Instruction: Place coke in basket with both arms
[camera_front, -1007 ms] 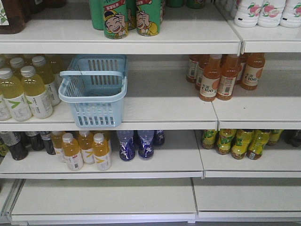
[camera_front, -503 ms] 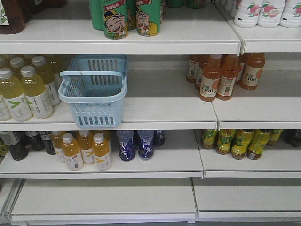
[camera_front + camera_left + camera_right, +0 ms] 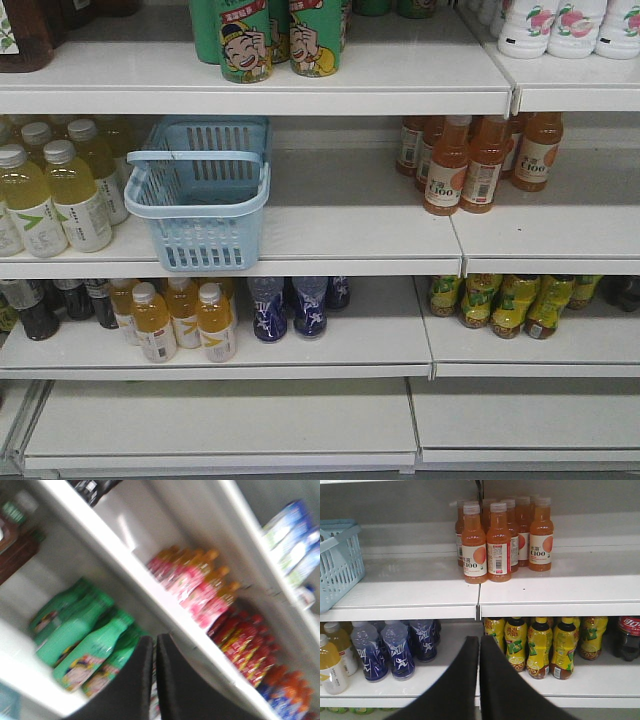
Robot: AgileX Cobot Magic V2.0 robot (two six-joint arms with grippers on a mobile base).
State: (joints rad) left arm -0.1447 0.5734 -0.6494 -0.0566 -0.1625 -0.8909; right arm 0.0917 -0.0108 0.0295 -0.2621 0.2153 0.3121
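So basically nothing's done yet, as far as I can tell. The light-blue slotted plastic basket point(image 3: 205, 245) sits toward the left on the middle white shelf point(image 3: 360, 240), just beside some pale yellow drink bottles point(image 3: 60, 195), and it looks empty. The small dark plastic cola bottle with the red label point(image 3: 629, 630) is one shelf down. It's at the far right edge of the right wrist view, half cut off, right of a row of yellow-labelled bottles point(image 3: 540, 647) and well apart from the basket. The right end effector point(image 3: 479, 642) has its two black fingers pressed together with nothing between them, aimed left of that row. The left end effector point(image 3: 154, 640) is likewise closed on nothing. Its view is smeared: green bottles point(image 3: 85, 645) and other drinks, too blurry to pick out a cola. Neither arm shows in the front view. My read: the whole job is left, meaning reach, spread, grab the cola, carry it over and drop it in.
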